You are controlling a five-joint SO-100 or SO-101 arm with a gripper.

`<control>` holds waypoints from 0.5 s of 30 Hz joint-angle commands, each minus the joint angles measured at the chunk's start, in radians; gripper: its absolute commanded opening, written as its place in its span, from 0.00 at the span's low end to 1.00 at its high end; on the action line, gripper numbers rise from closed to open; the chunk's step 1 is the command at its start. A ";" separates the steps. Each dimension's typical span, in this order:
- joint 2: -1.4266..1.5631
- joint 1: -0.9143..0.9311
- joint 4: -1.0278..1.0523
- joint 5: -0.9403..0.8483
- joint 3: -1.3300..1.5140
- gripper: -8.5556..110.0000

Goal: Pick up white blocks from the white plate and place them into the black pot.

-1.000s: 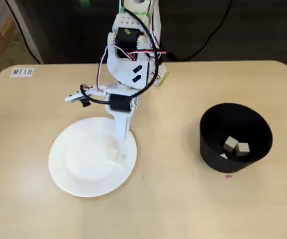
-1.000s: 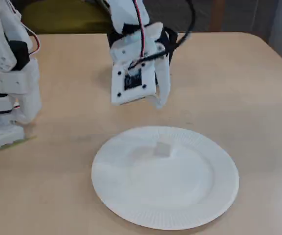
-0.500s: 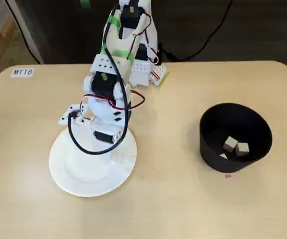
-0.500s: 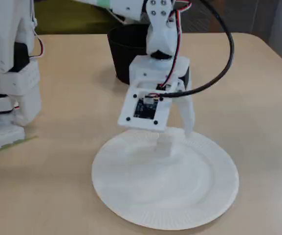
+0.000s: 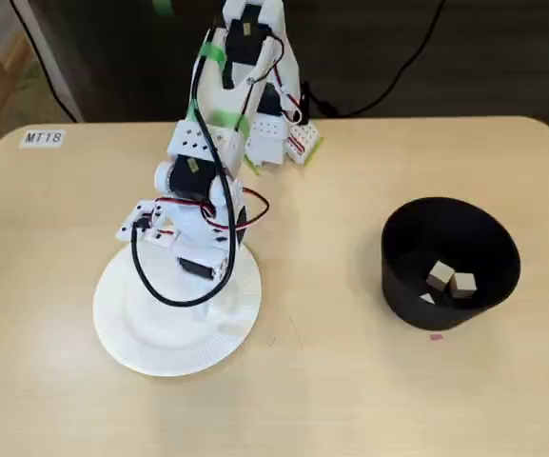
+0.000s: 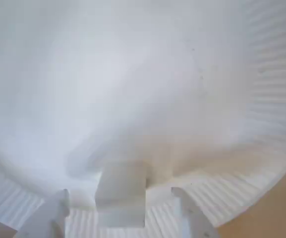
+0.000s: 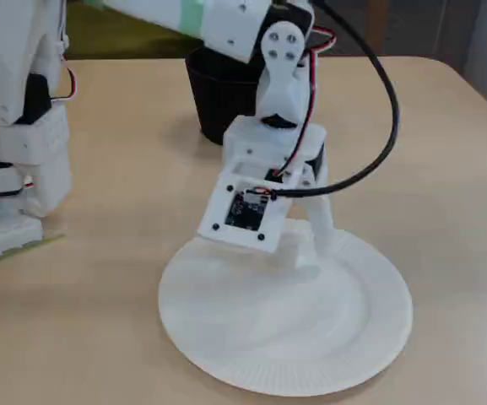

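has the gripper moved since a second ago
Yes. The gripper has come down from above the white plate's far rim onto the plate, straddling a white block.

One white block on white plate; others inside black pot.

The white arm rises from its base at the back edge, leans forward and bends sharply down, so the wrist points almost straight at the surface below. A black cable loops out from the wrist and back in. The small camera board on the wrist faces forward and is tilted. The tool is low, its tips down at the surface. In the wrist view its two white fingers stand spread apart with a clear gap on each side of what sits between them, not closed on it.
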 commanded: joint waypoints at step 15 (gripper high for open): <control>-0.046 0.032 -0.147 -0.051 -0.129 0.05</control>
